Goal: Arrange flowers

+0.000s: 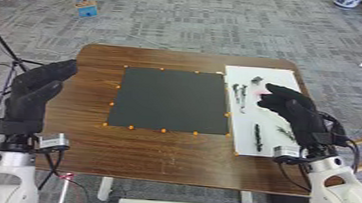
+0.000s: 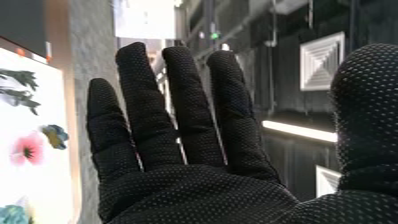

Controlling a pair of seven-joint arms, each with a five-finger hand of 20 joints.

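Observation:
In the head view my right hand (image 1: 293, 108) hangs over the white sheet (image 1: 246, 147) on the table's right side, its fingers relaxed and holding nothing. My left hand (image 1: 31, 89) stays off the table's left edge, also open. Dark stems (image 1: 258, 137) and small flower pieces (image 1: 257, 80) lie on the white sheet. A dark square mat (image 1: 169, 100) lies to its left. In the right wrist view my right hand (image 2: 195, 192) has straight fingers with the thumb apart. Beyond it are a pink flower (image 2: 27, 149), a dark yellow-blue flower (image 2: 55, 136) and green leaves (image 2: 18, 90).
Orange markers (image 1: 163, 130) line the dark mat's edges. The brown table (image 1: 157, 158) extends around mat and sheet. A black tripod (image 1: 15, 58) stands left of the table, and a blue stand (image 1: 82, 1) is on the floor behind.

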